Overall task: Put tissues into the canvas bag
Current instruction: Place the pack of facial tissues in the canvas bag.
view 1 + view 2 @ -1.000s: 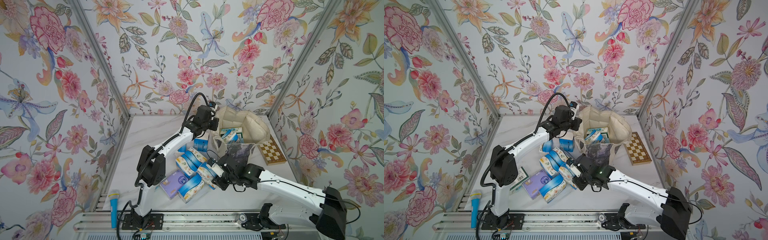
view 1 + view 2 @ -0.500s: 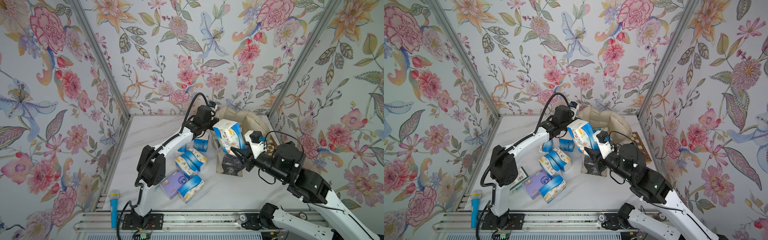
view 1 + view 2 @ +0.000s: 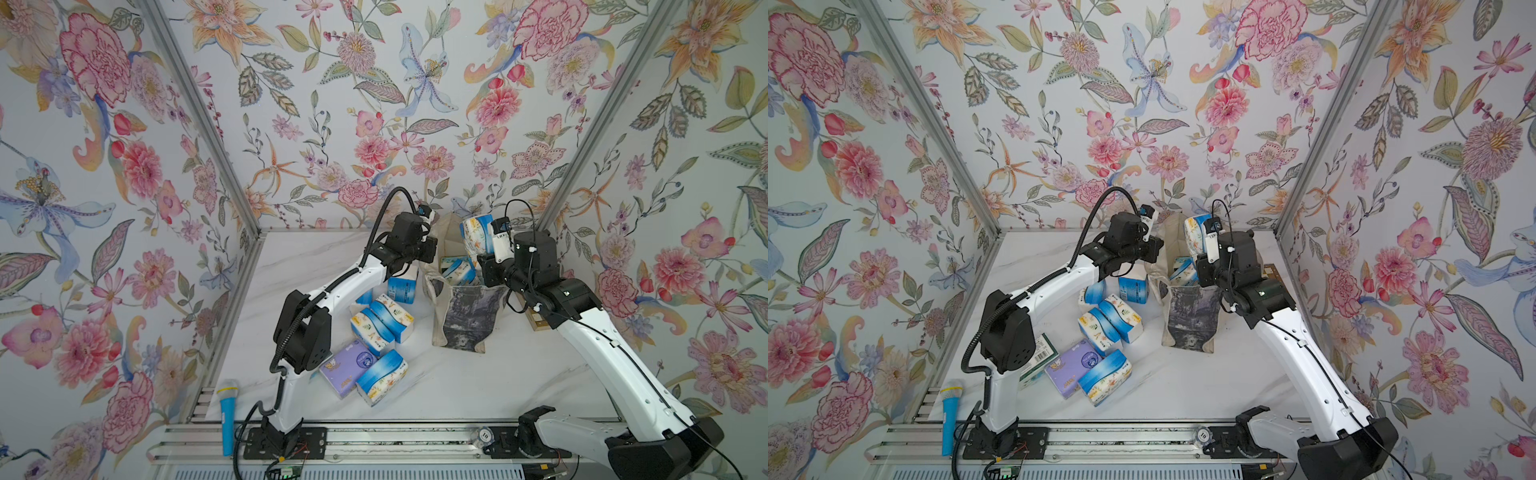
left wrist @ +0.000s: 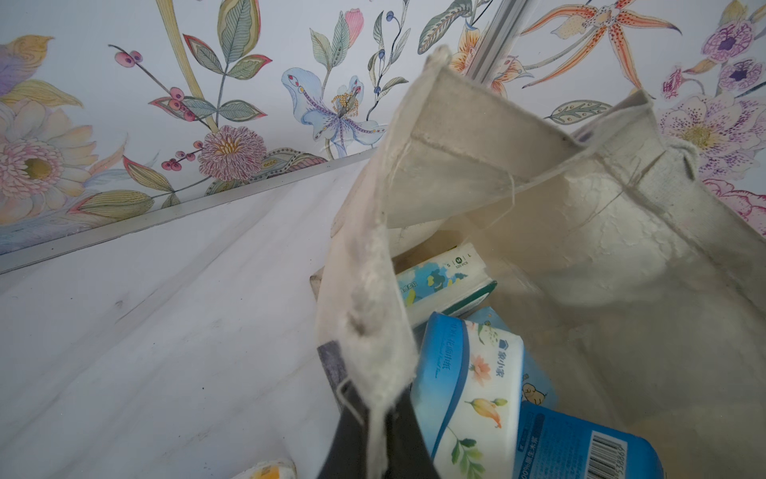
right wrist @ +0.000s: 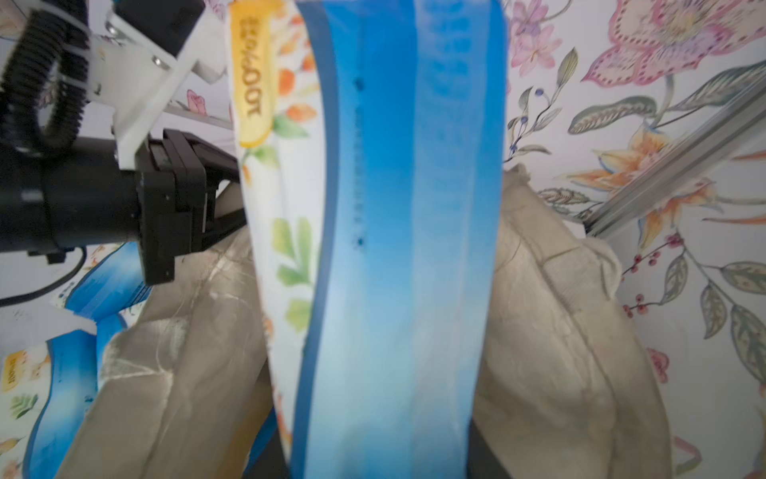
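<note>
The cream canvas bag [image 3: 465, 320] [image 3: 1190, 320] stands at the back of the table with its dark print facing front. My left gripper [image 4: 375, 414] [image 3: 430, 249] is shut on the bag's left rim and holds the mouth up. Over that mouth hangs a blue-and-white tissue pack [image 3: 476, 232] [image 5: 393, 249], upright, with my right gripper [image 5: 375, 456] [image 3: 480, 253] shut on it. More tissue packs [image 4: 468, 385] [image 3: 455, 268] lie inside the bag. Several tissue packs [image 3: 382, 322] lie on the table left of the bag, among them a lilac one [image 3: 351, 368].
A green-white pack with a barcode [image 3: 1040, 357] lies partly under the left arm. A blue toy microphone [image 3: 227, 409] rests at the front left edge. The wooden chessboard [image 3: 1273, 272] peeks out behind the right arm. Flowered walls close in on three sides.
My right gripper has lifted the pack off the pile and carried it back and right, to above the bag's mouth. The left gripper has stayed on the rim.
</note>
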Action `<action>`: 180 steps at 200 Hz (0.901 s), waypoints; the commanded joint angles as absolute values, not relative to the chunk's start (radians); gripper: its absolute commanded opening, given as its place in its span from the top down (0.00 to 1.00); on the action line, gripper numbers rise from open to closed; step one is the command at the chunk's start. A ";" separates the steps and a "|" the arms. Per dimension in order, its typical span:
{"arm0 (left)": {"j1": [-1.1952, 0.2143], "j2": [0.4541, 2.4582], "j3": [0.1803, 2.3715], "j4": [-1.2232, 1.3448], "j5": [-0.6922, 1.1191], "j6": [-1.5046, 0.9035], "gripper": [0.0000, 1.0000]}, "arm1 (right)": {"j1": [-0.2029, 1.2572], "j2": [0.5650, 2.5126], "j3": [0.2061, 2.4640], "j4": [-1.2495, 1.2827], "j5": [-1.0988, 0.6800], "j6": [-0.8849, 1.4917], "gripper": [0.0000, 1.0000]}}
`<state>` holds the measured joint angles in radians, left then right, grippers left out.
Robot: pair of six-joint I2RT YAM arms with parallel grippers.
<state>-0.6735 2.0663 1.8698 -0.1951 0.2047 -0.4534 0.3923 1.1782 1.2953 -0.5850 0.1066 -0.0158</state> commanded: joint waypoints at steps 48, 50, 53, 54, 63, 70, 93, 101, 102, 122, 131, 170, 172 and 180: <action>-0.664 2.023 1.873 -0.190 0.210 -0.441 1.00 | 0.319 1.343 1.359 -0.742 -0.100 0.047 0.67; -0.664 2.022 1.873 -0.191 0.210 -0.441 1.00 | 0.319 1.353 1.363 -0.742 -0.098 0.048 0.67; -0.665 2.022 1.873 -0.192 0.210 -0.439 1.00 | 0.317 1.366 1.370 -0.742 -0.093 0.049 0.67; -0.665 2.022 1.874 -0.193 0.210 -0.439 1.00 | 0.317 1.369 1.371 -0.742 -0.091 0.049 0.67; -0.665 2.019 1.873 -0.193 0.213 -0.438 1.00 | 0.313 1.405 1.390 -0.740 -0.072 0.049 0.67; -0.666 2.016 1.873 -0.193 0.213 -0.438 1.00 | 0.308 1.432 1.406 -0.739 -0.059 0.050 0.67; -0.667 2.014 1.871 -0.189 0.229 -0.438 1.00 | 0.282 1.494 1.446 -0.711 -0.013 0.074 0.65; -0.669 2.014 1.871 -0.189 0.232 -0.437 1.00 | 0.273 1.512 1.456 -0.695 0.000 0.077 0.64; -0.669 2.013 1.870 -0.188 0.232 -0.437 1.00 | 0.271 1.514 1.457 -0.693 0.001 0.077 0.64; -0.669 2.014 1.867 -0.190 0.236 -0.438 1.00 | 0.241 1.562 1.493 -0.673 -0.013 0.087 0.61; -0.669 2.016 1.867 -0.192 0.237 -0.438 1.00 | 0.235 1.581 1.505 -0.665 -0.020 0.087 0.59; -0.669 2.019 1.868 -0.192 0.241 -0.437 1.00 | 0.213 1.633 1.541 -0.643 -0.064 0.091 0.45; -0.670 2.020 1.868 -0.192 0.240 -0.438 1.00 | 0.213 1.635 1.543 -0.642 -0.069 0.090 0.44; -0.670 2.022 1.868 -0.193 0.242 -0.439 1.00 | 0.210 1.641 1.547 -0.643 -0.084 0.089 0.42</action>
<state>-0.6735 2.0644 1.8698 -0.1967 0.2287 -0.4526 0.2207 1.6161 1.5097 -0.6765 -0.0498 0.0822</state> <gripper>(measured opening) 0.072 0.547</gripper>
